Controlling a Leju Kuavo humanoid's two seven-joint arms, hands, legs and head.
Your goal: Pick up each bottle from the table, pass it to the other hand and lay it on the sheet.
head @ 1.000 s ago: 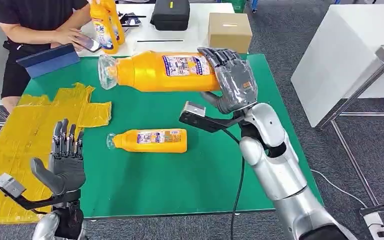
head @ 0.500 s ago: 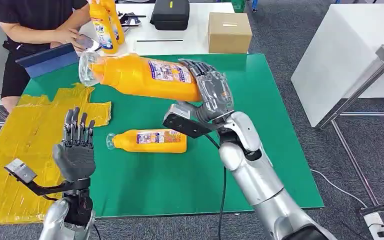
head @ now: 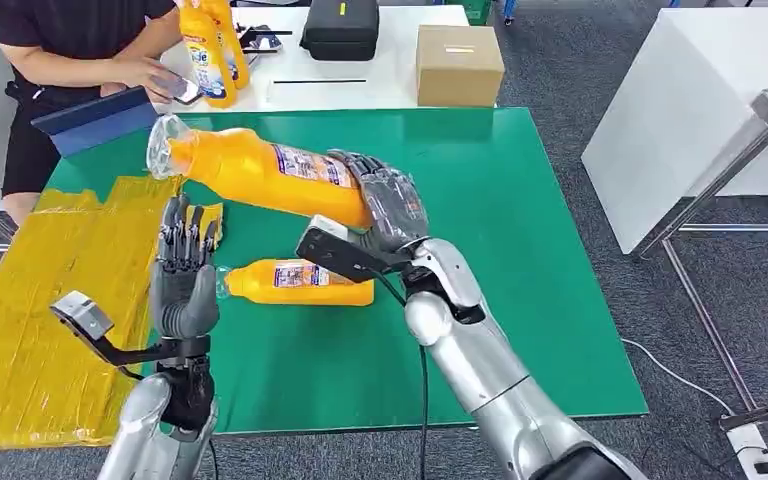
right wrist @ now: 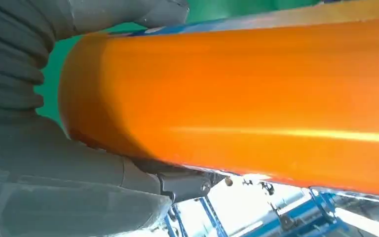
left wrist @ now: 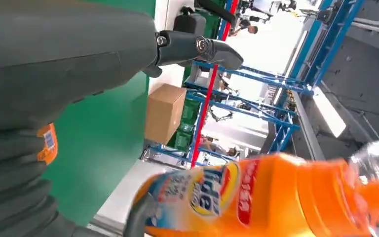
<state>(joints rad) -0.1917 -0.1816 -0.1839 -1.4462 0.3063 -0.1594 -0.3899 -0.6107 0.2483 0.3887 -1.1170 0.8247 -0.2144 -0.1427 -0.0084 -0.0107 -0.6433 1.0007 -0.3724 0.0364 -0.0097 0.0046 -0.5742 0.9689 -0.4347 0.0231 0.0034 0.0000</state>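
My right hand (head: 385, 205) grips the base of an orange bottle (head: 260, 172) with a clear cap, held in the air over the green table (head: 520, 230) and pointing left. Its orange side fills much of the right wrist view (right wrist: 246, 98), and its labelled neck end shows in the left wrist view (left wrist: 256, 197). My left hand (head: 185, 275) is raised below the bottle's neck, fingers apart and holding nothing. A second orange bottle (head: 300, 281) lies on its side on the table between my arms. The yellow sheet (head: 50, 290) covers the table's left part.
A person (head: 70, 45) sits at the far left by a white table (head: 360, 70) with two upright orange bottles (head: 210, 45), a black case (head: 340, 28) and a cardboard box (head: 458, 62). A blue pad (head: 95, 120) lies at the green table's far left corner.
My right arm has carried the bottle left and lower, turning its cap end toward the table's far left corner. My left hand has risen and moved right, close under the bottle's neck.
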